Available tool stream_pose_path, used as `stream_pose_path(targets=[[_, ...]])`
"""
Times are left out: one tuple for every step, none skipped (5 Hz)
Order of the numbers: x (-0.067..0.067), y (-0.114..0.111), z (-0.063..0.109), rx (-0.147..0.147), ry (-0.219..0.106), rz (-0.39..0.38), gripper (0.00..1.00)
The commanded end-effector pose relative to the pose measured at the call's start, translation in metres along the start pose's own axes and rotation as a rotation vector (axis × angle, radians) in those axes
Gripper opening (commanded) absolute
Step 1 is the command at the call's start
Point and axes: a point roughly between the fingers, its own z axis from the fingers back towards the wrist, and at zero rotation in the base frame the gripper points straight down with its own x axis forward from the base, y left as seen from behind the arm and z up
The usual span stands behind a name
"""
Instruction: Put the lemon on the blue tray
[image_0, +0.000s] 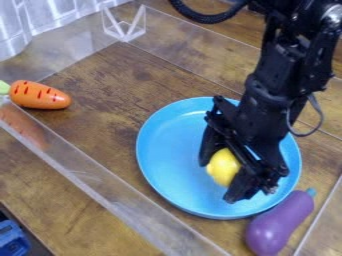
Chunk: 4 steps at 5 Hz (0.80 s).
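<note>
The lemon (222, 167) is a small bright yellow oval held between the black fingers of my gripper (227, 172), which is shut on it. The gripper points steeply down over the right half of the blue tray (171, 150), a large round sky-blue plate. The lemon sits low, at or just above the tray's surface; I cannot tell whether it touches. The black arm rises from the gripper to the upper right and hides part of the tray's far rim.
A purple eggplant (278, 224) lies just off the tray's lower right rim, close to the gripper. An orange carrot (39, 95) lies at the far left. A clear plastic wall (80, 170) runs along the front left of the wooden table.
</note>
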Motion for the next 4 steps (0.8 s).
stream_pose_path(targets=[[-0.002,0.017,0.013,0.000,-0.041,0.023,0.00],[-0.002,0.026,0.013,-0.018,-0.049,0.035,0.00],[-0.002,0.030,0.012,-0.048,-0.047,0.047,0.00],[0.000,0.030,0.011,-0.063,-0.039,0.030,0.00]])
